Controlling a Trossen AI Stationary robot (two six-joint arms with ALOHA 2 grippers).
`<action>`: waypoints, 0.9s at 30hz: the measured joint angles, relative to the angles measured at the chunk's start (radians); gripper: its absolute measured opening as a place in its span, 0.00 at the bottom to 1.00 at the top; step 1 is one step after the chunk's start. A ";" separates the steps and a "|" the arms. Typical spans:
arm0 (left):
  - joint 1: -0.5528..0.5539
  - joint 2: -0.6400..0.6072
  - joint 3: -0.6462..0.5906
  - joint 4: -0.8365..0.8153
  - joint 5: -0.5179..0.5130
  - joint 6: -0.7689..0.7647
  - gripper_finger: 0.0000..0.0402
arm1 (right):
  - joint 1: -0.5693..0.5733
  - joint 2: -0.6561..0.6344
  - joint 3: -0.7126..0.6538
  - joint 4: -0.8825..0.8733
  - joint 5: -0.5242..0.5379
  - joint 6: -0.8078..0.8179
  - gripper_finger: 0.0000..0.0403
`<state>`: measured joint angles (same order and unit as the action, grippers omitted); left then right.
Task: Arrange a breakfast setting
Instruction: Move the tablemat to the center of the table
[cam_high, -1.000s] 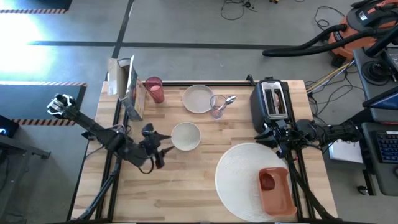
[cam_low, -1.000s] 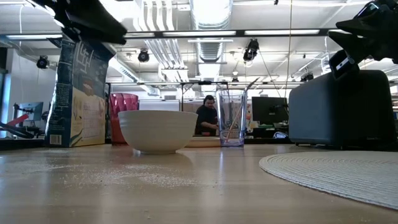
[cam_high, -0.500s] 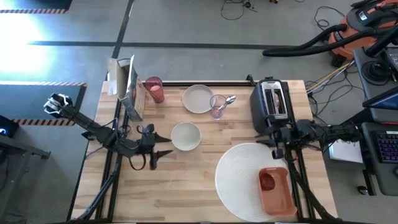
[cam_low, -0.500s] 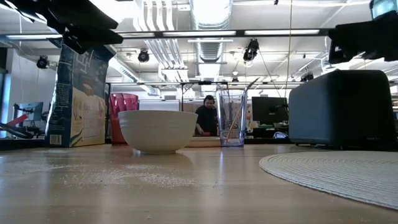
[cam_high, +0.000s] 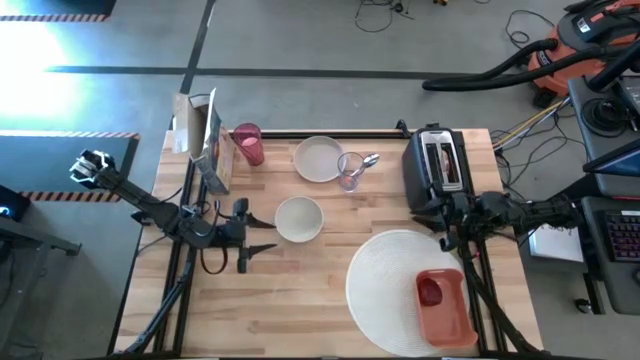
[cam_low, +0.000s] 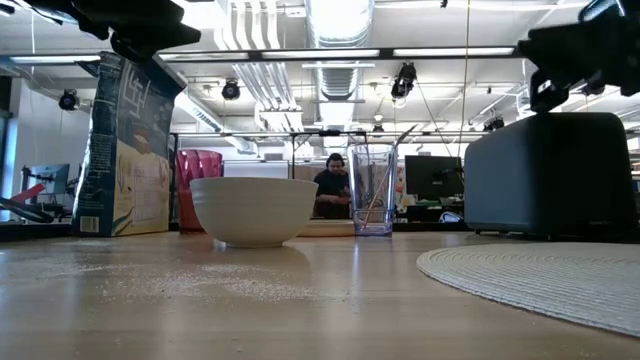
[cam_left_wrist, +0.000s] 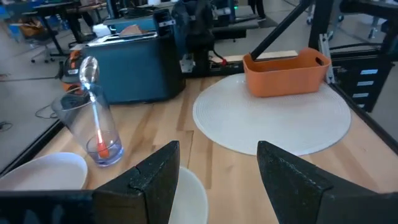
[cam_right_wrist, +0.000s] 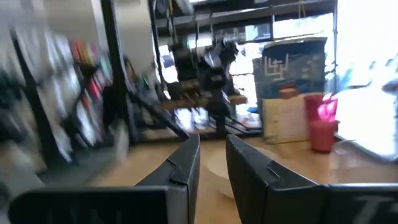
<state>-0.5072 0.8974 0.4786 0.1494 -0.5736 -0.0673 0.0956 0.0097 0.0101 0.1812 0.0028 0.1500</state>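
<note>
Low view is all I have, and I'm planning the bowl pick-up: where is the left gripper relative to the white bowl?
Observer: The left gripper hovers beside the white bowl, on the side toward the table's left edge, apart from it, fingers open.
Operator: Anything on the placemat?
Observer: An orange tray sits on the placemat, with something red inside.
Operator: And the spoon?
Observer: The spoon stands in the translucent cup, right beside the small plate.

bright overhead light; right wrist view motion-blurred.
</note>
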 joint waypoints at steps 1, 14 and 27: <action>0.000 0.000 0.000 0.004 0.000 -0.006 0.50 | 0.000 0.000 0.000 0.010 0.001 0.056 0.17; 0.015 0.028 0.000 0.017 0.019 -0.091 0.50 | 0.002 0.019 0.000 0.125 0.180 0.202 0.17; 0.014 0.010 -0.010 -0.010 0.144 -0.091 0.50 | -0.001 0.030 0.000 0.231 0.352 0.362 0.17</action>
<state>-0.4927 0.9073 0.4690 0.1392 -0.4298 -0.1585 0.0944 0.0401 0.0101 0.4122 0.3544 0.5116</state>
